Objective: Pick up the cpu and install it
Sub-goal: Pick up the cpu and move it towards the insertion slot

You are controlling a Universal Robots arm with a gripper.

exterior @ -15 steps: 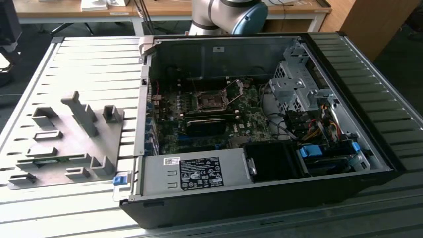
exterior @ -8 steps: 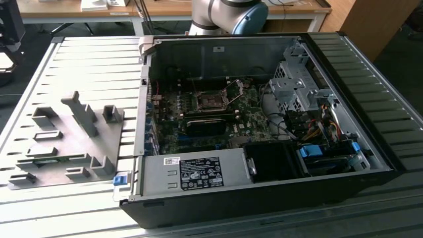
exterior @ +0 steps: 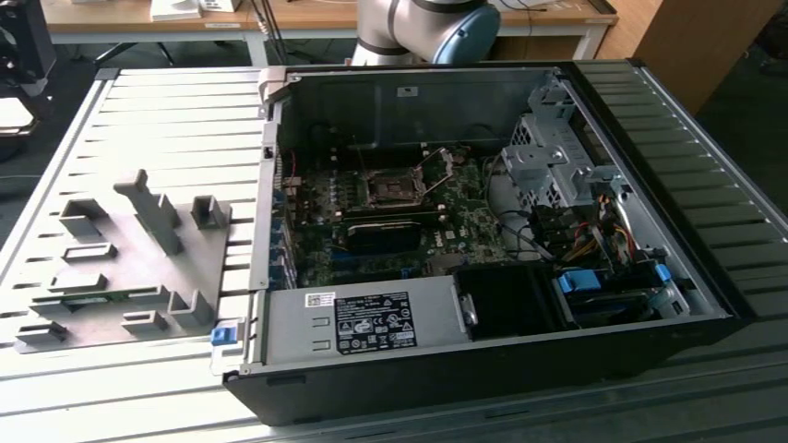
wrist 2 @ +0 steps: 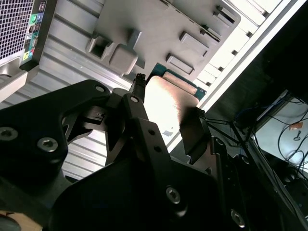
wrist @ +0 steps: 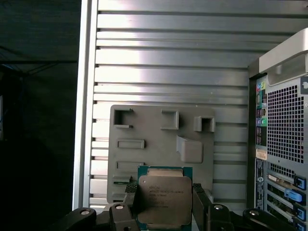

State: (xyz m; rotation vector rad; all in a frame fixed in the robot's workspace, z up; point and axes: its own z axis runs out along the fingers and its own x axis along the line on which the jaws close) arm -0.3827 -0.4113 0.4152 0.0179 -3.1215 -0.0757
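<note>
The flat, square, silvery-grey metal cpu [wrist: 163, 201] with a green rim sits between the black metal gripper's [wrist: 164, 193] jaws, which are closed on its opposite edges, with the grey plastic fixture plate [wrist: 159, 126] beyond it

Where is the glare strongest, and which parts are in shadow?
Second wrist view: glare washes out the cpu; exterior view: the slatted table shines, the computer case is dim inside; first wrist view: the area beyond the table is dark.

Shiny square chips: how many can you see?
1. In the first wrist view, the cpu is clamped between the gripper's two fingers, with the grey holder plate behind it. Others could be hidden inside the computer case.
</note>
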